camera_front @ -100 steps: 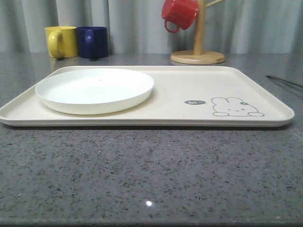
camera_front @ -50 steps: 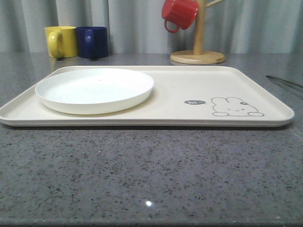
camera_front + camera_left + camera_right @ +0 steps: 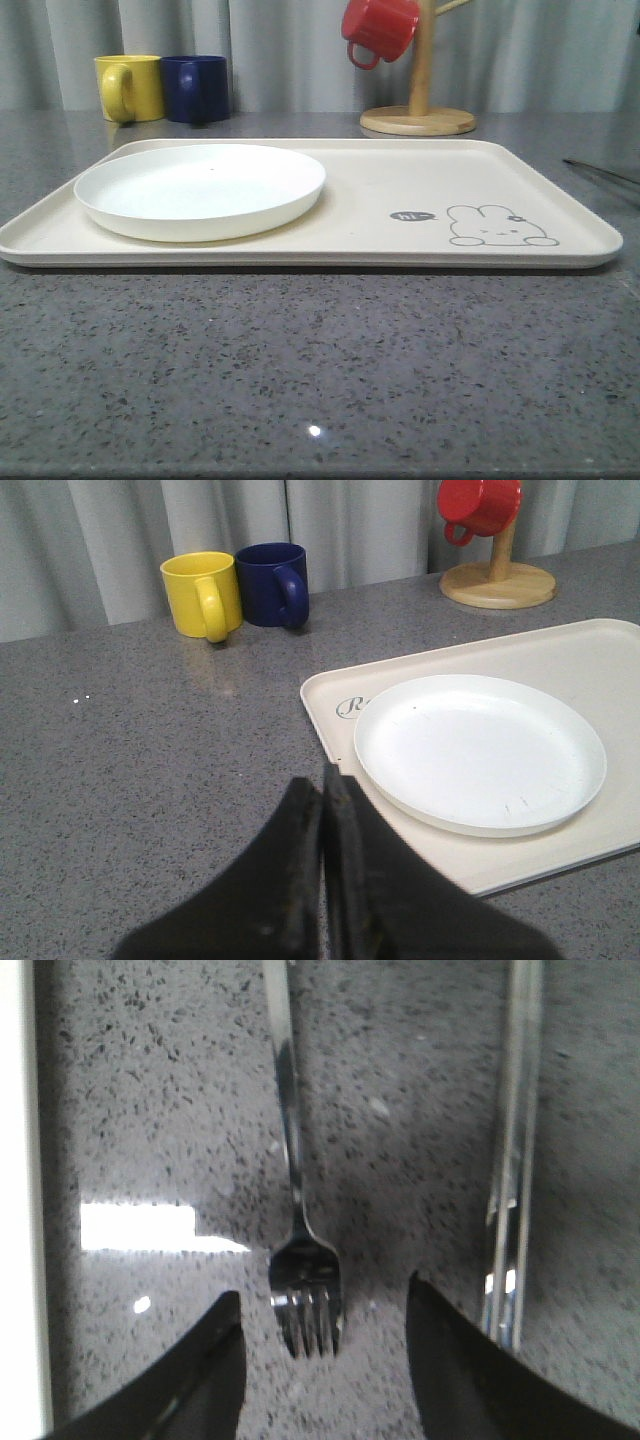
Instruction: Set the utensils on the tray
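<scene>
The cream tray [image 3: 360, 190] lies across the middle of the grey table, with the white plate [image 3: 200, 190] on its left half and a rabbit drawing on its right half. The left wrist view shows the tray [image 3: 330, 705] and plate [image 3: 480, 750] just beyond my left gripper [image 3: 323, 785], which is shut and holds nothing. Above the table to the right of the tray, my right gripper [image 3: 322, 1305] stands open, its fingers straddling the tines of a silver fork [image 3: 300, 1260] that lies flat. Metal chopsticks [image 3: 512, 1150] lie parallel beside the fork. A thin dark metal utensil [image 3: 600, 172] shows at the table's right edge.
A yellow mug [image 3: 130, 88] and a dark blue mug [image 3: 196, 89] stand at the back left. A wooden mug stand [image 3: 418, 118] with a red mug [image 3: 379, 30] hanging on it is behind the tray. The tray's edge [image 3: 18, 1190] runs beside the fork.
</scene>
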Robot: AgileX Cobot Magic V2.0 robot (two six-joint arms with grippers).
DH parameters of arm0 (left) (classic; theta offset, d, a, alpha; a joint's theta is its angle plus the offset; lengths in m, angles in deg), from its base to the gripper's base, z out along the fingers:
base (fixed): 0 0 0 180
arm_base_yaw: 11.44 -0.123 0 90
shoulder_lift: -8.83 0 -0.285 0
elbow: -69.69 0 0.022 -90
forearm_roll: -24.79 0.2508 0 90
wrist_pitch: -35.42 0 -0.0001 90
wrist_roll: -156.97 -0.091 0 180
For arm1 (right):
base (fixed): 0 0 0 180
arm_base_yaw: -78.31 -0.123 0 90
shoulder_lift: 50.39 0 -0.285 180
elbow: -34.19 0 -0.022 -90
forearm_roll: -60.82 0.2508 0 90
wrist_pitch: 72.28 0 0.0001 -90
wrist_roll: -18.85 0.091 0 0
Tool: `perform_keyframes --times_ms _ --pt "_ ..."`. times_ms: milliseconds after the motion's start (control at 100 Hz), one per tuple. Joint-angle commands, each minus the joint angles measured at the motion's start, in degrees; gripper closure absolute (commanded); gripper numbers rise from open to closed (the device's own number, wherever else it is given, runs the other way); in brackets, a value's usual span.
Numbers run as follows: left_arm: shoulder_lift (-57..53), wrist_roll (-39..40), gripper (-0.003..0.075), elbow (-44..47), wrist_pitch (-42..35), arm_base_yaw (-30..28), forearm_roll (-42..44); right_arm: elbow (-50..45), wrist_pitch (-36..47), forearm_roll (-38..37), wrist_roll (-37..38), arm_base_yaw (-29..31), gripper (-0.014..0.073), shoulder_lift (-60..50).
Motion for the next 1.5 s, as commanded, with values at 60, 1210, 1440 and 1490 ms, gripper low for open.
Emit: perform_keyframes --times_ms 60,1210,1440,1490 --pt "0.4 0.0 0.0739 -1.4 -4.1 0.4 -0.4 6.4 -1.6 0.3 -1.1 -0.6 0.021 3.7" --pt "0.4 0.0 0.0739 -1.4 -4.1 0.4 -0.4 19.0 -4.9 3.1 -1.7 -7.3 0.0661 5.2" --pt "0.4 0.0 0.0739 -1.4 -4.1 0.4 -0.4 20.7 -4.0 3.9 5.2 -17.4 0.0661 6.0" --pt "0.4 0.0 0.0739 -1.4 -4.1 0.4 -0.4 20.7 -3.5 4.6 9.0 -18.9 0.0661 6.7"
